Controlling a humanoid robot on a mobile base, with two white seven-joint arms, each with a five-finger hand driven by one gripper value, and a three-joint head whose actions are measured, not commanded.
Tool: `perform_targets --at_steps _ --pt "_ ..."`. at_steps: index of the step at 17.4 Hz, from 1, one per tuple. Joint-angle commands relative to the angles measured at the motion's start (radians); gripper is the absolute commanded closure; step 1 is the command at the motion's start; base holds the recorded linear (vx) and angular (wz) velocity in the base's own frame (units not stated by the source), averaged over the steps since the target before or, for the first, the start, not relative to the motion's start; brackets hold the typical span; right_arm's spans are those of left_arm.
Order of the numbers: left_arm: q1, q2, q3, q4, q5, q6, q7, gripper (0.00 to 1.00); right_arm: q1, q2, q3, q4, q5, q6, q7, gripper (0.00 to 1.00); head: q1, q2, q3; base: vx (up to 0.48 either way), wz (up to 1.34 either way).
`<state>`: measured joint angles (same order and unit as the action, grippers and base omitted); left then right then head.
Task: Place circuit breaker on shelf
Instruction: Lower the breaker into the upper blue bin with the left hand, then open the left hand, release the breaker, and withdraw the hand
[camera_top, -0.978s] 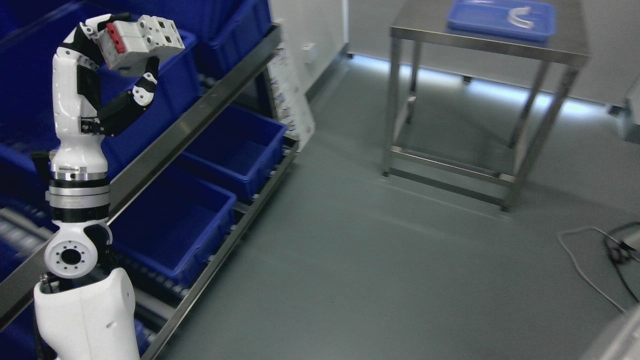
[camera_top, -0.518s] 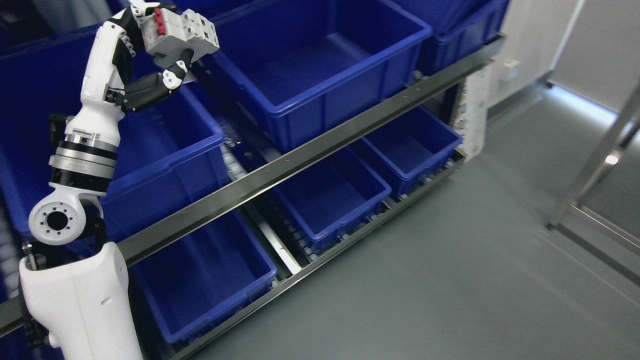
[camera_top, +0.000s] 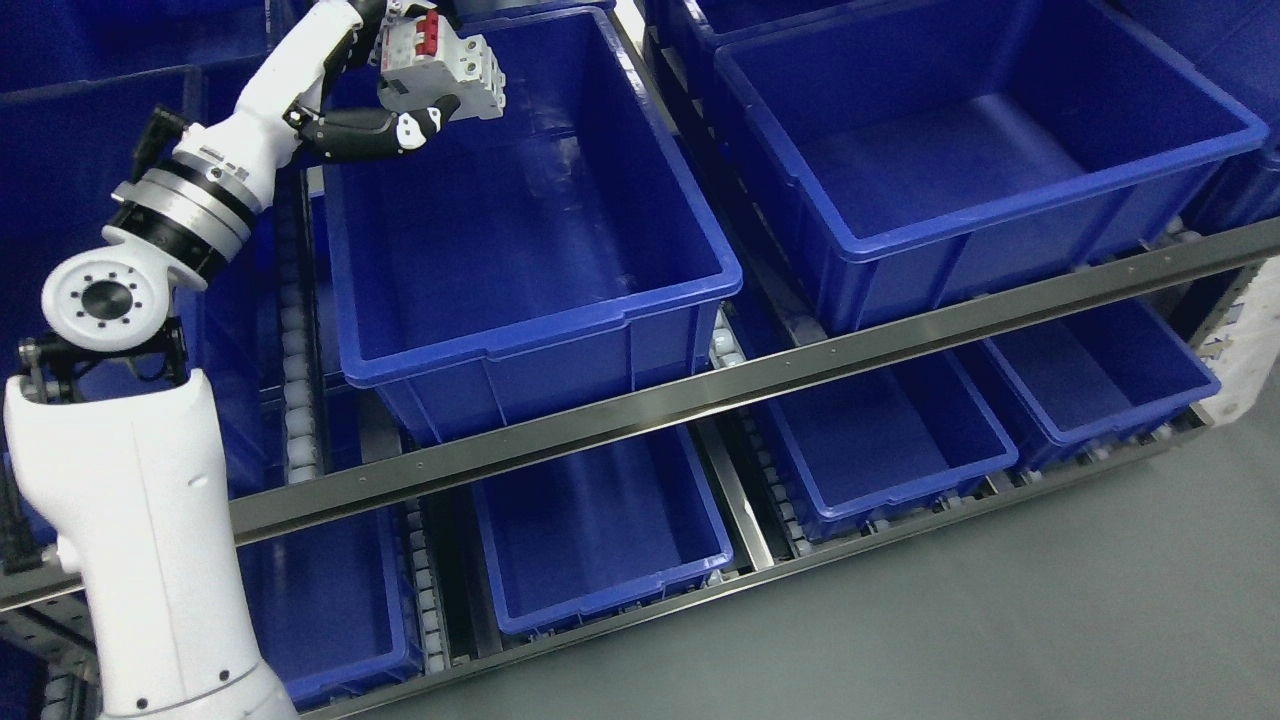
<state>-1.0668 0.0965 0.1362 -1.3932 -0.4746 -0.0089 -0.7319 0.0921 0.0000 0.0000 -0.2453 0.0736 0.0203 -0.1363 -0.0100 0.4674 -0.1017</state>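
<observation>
My left hand (camera_top: 405, 95) is shut on a white circuit breaker (camera_top: 440, 68) with red switches. It holds the breaker in the air over the far left corner of a large blue bin (camera_top: 520, 210) on the upper level of the shelf (camera_top: 760, 375). The bin below the breaker holds nothing that I can see. My left arm rises from the lower left of the picture. My right hand is out of view.
A second large blue bin (camera_top: 960, 150) stands to the right on the same level. Smaller blue bins (camera_top: 600, 530) sit on the lower roller level. A steel rail runs along the shelf front. Grey floor (camera_top: 1000, 620) lies at the lower right.
The camera has swung left toward the shelf, so the whole picture shifted. My left hand still grips the breaker and now holds it over the upper bin.
</observation>
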Motion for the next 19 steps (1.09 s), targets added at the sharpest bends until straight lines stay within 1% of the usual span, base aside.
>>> perform_targets --at_steps 1,3,5,6,7,11,12,14,15,18,19 --pt "-0.192 0.08 -0.26 0.506 -0.088 -0.026 0.006 0.86 0.0 -0.017 0.02 0.0 0.0 0.058 0.0 0.0 0.0 0.0 0.0 0.07 0.34" --pt "-0.257 0.057 -0.3 0.662 -0.09 -0.065 0.023 0.87 0.0 -0.017 0.02 0.0 0.0 0.058 0.0 0.0 0.0 0.0 0.0 0.055 0.24" --pt "-0.32 0.034 -0.322 0.825 -0.09 -0.089 0.075 0.87 0.0 -0.017 0.02 0.0 0.0 0.058 0.0 0.0 0.0 0.0 0.0 0.038 0.16" --pt "-0.341 0.025 -0.348 0.912 -0.09 -0.118 0.109 0.87 0.0 -0.017 0.02 0.0 0.0 0.058 0.0 0.0 0.0 0.0 0.0 0.017 0.07" --pt "-0.352 0.017 -0.368 0.953 -0.09 -0.127 0.124 0.87 0.0 -0.017 0.02 0.0 0.0 0.058 0.0 0.0 0.0 0.0 0.0 0.0 0.0" --pt "-0.351 -0.012 -0.42 1.003 -0.091 -0.126 0.216 0.86 0.0 -0.017 0.02 0.0 0.0 0.058 0.0 0.0 0.0 0.0 0.0 -0.006 -0.03" --pt "-0.349 -0.014 -0.428 1.023 -0.09 -0.125 0.258 0.84 0.0 -0.017 0.02 0.0 0.0 0.058 0.0 0.0 0.0 0.0 0.0 -0.016 -0.01" --pt "-0.348 -0.041 -0.423 1.04 -0.09 -0.121 0.348 0.82 0.0 -0.017 0.02 0.0 0.0 0.058 0.0 0.0 0.0 0.0 0.0 -0.008 -0.02" --pt "-0.348 -0.046 -0.423 1.042 -0.09 -0.12 0.37 0.81 0.0 -0.017 0.02 0.001 0.0 0.058 0.0 0.0 0.0 0.0 0.0 -0.002 -0.03" --pt "-0.346 -0.052 -0.425 1.063 -0.09 -0.118 0.382 0.7 0.0 -0.017 0.02 0.0 0.0 0.058 0.0 0.0 0.0 0.0 0.0 0.0 0.0" --pt "-0.341 -0.054 -0.425 1.065 -0.09 -0.118 0.397 0.64 0.0 -0.017 0.02 0.0 0.0 0.058 0.0 0.0 0.0 0.0 0.0 0.0 0.0"
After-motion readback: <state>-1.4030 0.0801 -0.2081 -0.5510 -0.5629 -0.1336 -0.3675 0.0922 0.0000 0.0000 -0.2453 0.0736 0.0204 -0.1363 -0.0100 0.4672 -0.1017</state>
